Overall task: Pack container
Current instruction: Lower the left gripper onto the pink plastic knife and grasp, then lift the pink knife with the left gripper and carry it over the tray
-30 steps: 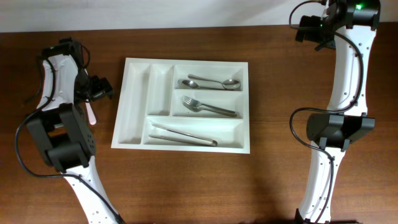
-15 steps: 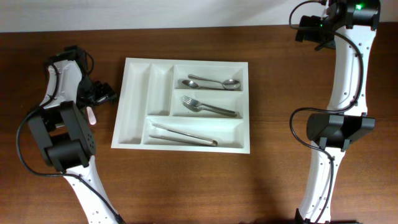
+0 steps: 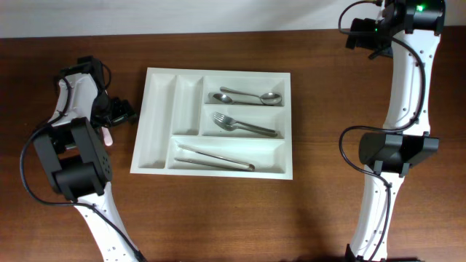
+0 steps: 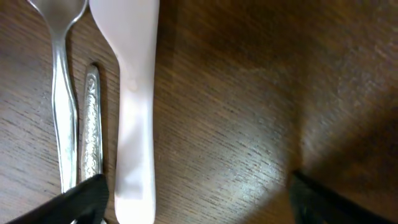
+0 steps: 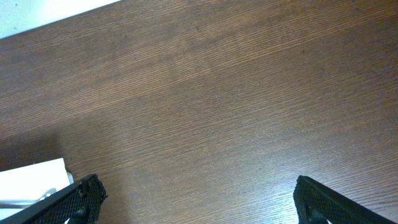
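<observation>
Where the left end effector (image 4: 196,196) hangs low over the worktop (image 4: 249,93), we count three utensils lying side by side under it. They are one metal spoon (image 4: 62,112), one patterned metal handle (image 4: 91,124) just beside it with its head out of frame, and one pale plastic spatula (image 4: 134,112). Fingers are spread wide, released, gripping nothing. One fingertip overlaps the handle ends; we cannot tell if it touches.

Next out is one container (image 3: 156,124), a white tray flat on the worktop between both arms. Its left wall is near the left end effector but apart from it. It has five compartments: two narrow ones at its left, three long ones at its right.
- Nearest long one: long metal pieces (image 3: 215,159), tongs or two blades, we cannot tell.
- Middle one: forks (image 3: 244,126), one or two, too small to count.
- Far one: two spoons (image 3: 247,96) as far as we can make out, bowls at opposite ends.

Farthest, the right end effector (image 5: 199,205) sits over the far right corner of the worktop, well apart from the container. Its fingers are spread and released, with only bare wood between them.
</observation>
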Controlling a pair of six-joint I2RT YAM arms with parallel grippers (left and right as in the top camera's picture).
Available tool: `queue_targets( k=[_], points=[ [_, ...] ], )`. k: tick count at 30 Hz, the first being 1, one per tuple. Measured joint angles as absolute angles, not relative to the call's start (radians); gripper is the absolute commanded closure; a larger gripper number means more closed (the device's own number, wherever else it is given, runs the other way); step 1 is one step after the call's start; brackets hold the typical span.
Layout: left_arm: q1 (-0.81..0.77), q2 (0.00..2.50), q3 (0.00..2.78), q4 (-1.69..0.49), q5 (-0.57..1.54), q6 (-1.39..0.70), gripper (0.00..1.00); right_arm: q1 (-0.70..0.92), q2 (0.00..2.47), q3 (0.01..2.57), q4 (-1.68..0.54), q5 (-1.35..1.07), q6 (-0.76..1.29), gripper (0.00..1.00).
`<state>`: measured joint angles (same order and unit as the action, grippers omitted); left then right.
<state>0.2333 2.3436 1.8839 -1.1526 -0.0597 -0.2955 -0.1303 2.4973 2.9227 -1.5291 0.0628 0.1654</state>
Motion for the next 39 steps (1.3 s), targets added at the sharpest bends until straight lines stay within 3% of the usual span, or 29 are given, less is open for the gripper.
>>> queue_targets(
  k=[23, 28, 33, 36, 39],
  points=[
    [0.236, 2.268, 1.732, -0.998, -0.057, -0.281, 0.23, -0.130, 2.497, 2.923, -1.530, 0.063, 0.166, 0.01],
    [0.237, 2.265, 1.723, -0.989, -0.049, -0.281, 0.43, -0.130, 2.497, 2.923, -1.530, 0.063, 0.166, 0.01],
    [0.233, 2.264, 1.720, -0.988, -0.037, -0.284, 0.49, -0.130, 2.497, 2.923, -1.530, 0.063, 0.166, 0.01],
    [0.233, 2.264, 1.720, -0.987, -0.032, -0.285, 0.64, -0.130, 2.497, 2.923, -1.529, 0.063, 0.166, 0.01],
    [0.230, 2.264, 1.719, -0.989, -0.030, -0.288, 0.70, -0.130, 2.497, 2.923, -1.530, 0.063, 0.166, 0.01]
  ],
)
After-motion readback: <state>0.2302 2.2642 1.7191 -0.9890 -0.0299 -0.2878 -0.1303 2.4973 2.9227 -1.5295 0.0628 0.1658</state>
